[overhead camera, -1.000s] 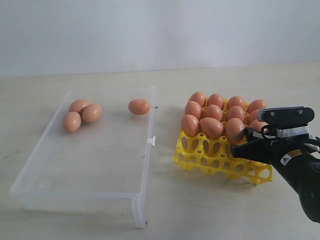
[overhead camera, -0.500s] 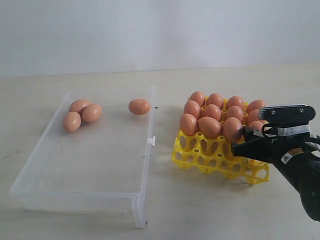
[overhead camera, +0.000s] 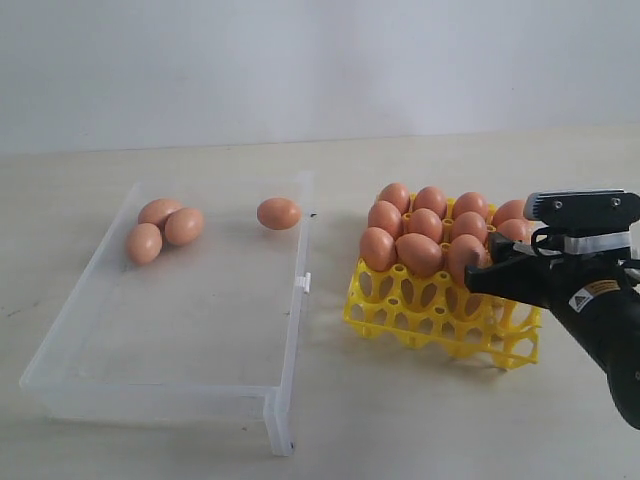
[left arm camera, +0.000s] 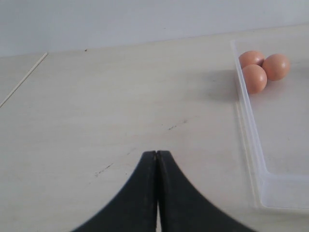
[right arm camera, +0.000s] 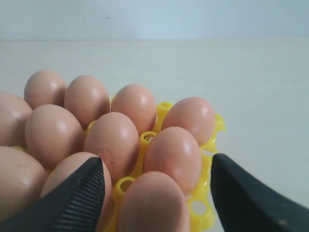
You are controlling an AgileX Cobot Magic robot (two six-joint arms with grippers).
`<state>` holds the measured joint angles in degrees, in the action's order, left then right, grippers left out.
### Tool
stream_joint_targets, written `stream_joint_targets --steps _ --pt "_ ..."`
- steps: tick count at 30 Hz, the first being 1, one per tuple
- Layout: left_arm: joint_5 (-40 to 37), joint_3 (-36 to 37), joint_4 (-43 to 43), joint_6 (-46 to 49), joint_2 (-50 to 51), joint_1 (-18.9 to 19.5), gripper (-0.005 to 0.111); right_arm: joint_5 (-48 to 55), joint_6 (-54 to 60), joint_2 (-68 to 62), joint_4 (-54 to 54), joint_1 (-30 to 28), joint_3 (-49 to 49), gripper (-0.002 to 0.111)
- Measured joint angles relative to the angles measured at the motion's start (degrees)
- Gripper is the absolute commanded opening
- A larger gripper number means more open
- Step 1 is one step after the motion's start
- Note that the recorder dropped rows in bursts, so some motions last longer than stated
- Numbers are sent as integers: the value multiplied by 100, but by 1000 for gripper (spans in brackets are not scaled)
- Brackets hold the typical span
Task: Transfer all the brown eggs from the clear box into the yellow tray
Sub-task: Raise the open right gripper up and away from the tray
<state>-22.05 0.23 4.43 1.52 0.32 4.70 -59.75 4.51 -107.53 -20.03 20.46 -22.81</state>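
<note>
The clear box (overhead camera: 285, 330) lies on the left. Three brown eggs (overhead camera: 184, 226) huddle in its far left corner, and a lone egg (overhead camera: 279, 213) rests near its far right wall. The yellow tray (overhead camera: 420, 310) on the right carries several brown eggs (overhead camera: 420, 254) in its back rows. My right gripper (overhead camera: 480, 278) is at the tray's front right, open, its fingers either side of a seated egg (right arm camera: 153, 203) without clamping it. My left gripper (left arm camera: 157, 153) is shut and empty over bare table beside the box wall (left arm camera: 248, 125). It is outside the exterior view.
The pale tabletop runs back to a plain white wall. The tray's front row of cups (overhead camera: 400, 320) shows open lattice. A small latch tab (overhead camera: 305, 283) sticks out from the box's right wall towards the tray.
My right gripper's jaws have spread wider and it has risen slightly. The tray has shifted slightly left.
</note>
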Motion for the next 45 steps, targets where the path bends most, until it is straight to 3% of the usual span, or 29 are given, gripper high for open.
stream_joint_targets --steps 21,35,42,45 --pt "0 0 0 0 0 0 0 725 20 1024 -241 0 0 62" --pt "0 0 0 0 0 0 0 1945 -14 2818 -251 0 10 54" --pt "0 0 0 0 0 0 0 2144 -451 3214 -251 0 10 49" --pt "0 0 0 0 0 0 0 2692 -511 3415 -150 0 -235 47"
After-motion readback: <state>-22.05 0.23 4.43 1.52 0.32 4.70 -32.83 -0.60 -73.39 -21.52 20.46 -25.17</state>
